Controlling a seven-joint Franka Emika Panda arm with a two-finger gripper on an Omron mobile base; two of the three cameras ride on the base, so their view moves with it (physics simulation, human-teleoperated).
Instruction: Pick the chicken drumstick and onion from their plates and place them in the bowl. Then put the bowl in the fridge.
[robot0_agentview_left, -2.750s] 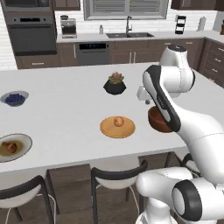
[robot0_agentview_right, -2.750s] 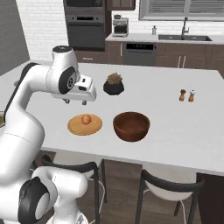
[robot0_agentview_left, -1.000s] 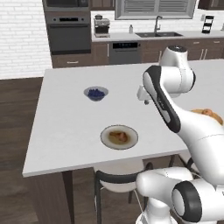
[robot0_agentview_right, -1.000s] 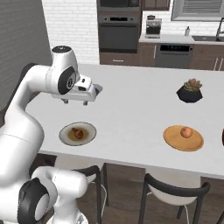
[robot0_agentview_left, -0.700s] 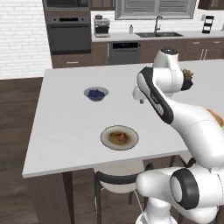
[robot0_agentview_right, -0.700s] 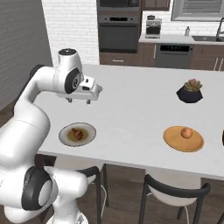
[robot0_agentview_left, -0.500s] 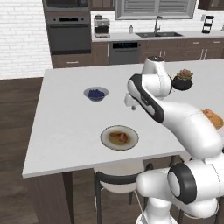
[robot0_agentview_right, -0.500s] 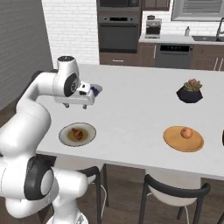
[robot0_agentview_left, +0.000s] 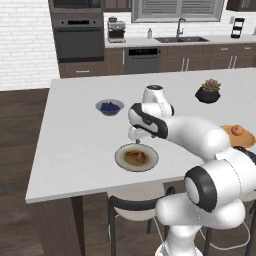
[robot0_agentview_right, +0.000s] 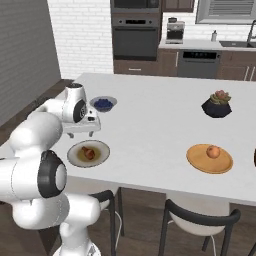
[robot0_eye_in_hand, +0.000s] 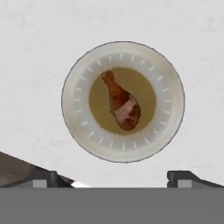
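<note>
Drumstick (robot0_eye_in_hand: 122, 103) noted in hand view: chicken drumstick, lumpy, orange-brown with a paler patch on the fat end, thin bone end pointing to about 11 o'clock, thick end to about 5 o'clock. It lies inside the olive-brown centre of the cream-rimmed dish (robot0_eye_in_hand: 78, 131), touching the dish floor, clear of the rim. Rim carries a ring of short pale tick marks; no lettering, brand or label readable on dish, meat or counter.

Gripper (robot0_eye_in_hand: 118, 178): two dark fingertips stand far apart at the lower edge of the hand view, jaws spread wide, nothing between them. Dish sits at 12 o'clock from the tips, apart from them.

Left base view: gripper (robot0_agentview_left: 136, 136) hangs just above the far edge of the same dish (robot0_agentview_left: 122, 161), drumstick (robot0_agentview_left: 135, 157) visible on it. Blueberry bowl (robot0_agentview_left: 109, 107) lies at about 11 o'clock from the dish, well apart. Onion (robot0_agentview_left: 237, 130) rests on the tan wooden plate (robot0_agentview_left: 226, 131) at 3 o'clock, partly behind the arm.

Right base view: onion (robot0_agentview_right: 213, 151) sits on the wooden plate (robot0_agentview_right: 200, 161), well apart from the dish (robot0_agentview_right: 75, 157); succulent pot (robot0_agentview_right: 216, 104) stands beyond it at 12 o'clock.
</note>
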